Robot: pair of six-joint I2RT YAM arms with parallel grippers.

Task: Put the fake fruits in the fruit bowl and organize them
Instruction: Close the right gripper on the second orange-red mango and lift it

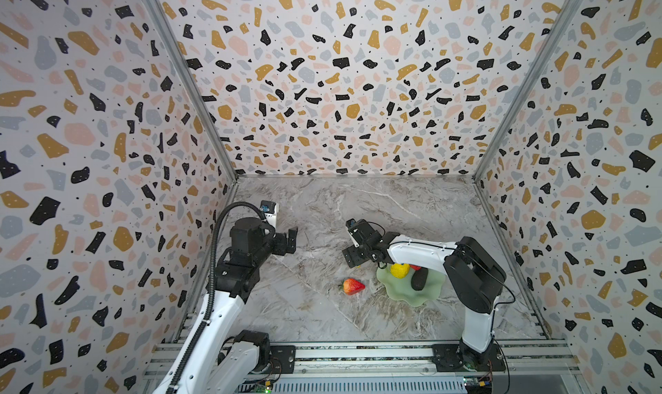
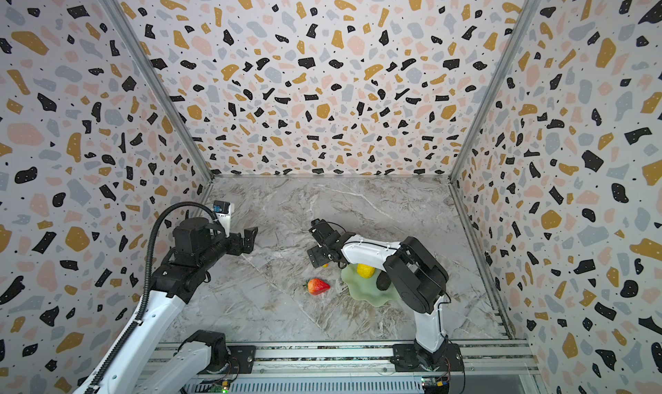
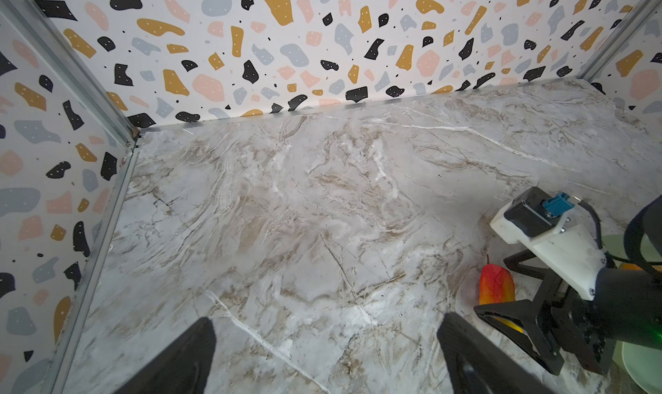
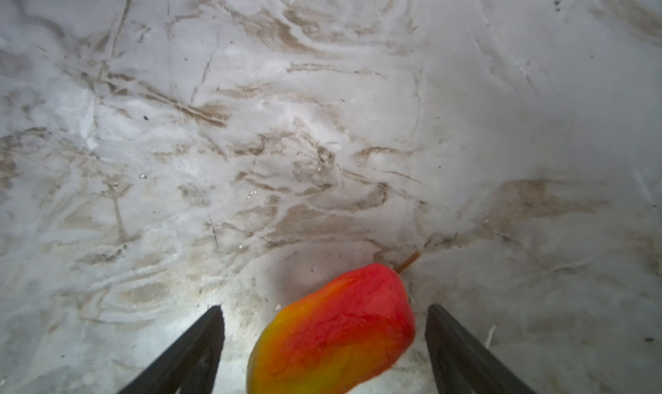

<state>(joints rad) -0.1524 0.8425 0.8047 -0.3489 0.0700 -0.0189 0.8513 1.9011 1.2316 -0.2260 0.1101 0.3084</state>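
Right gripper point(image 4: 325, 307): jaws wide, straddling the elongated glossy red-yellow fake fruit point(image 4: 333, 335), which lies on the grey-brown marbled tabletop point(image 1: 322, 213). The right wrist view shows a gap on each side, so no contact yet. Judgement: the straddle runs slantwise, more along the fruit's length than across its narrow width, so the pads would close nearer its ends than its flanks. In both top views this spot is lower centre-right of the frame, just left of the shallow mint-green scalloped-rim bowl point(image 1: 408, 297).

Bowl contents: bumpy yellow citrus point(image 1: 400, 269) and dark blackish-green oval point(image 1: 420, 278), side by side in the bowl's upper part. There is a red sliver behind the citrus, mostly hidden by the arm; cannot identify it. The bowl's lower part is bare, probably room for what remains.

Red strawberry-like fruit point(image 1: 353, 285): on the tabletop, left of the bowl, apart from it.

Left gripper point(image 1: 290, 240): jaws wide, empty, raised left of centre, well apart from every fruit. Judgement: parked clear of the right arm's reach.
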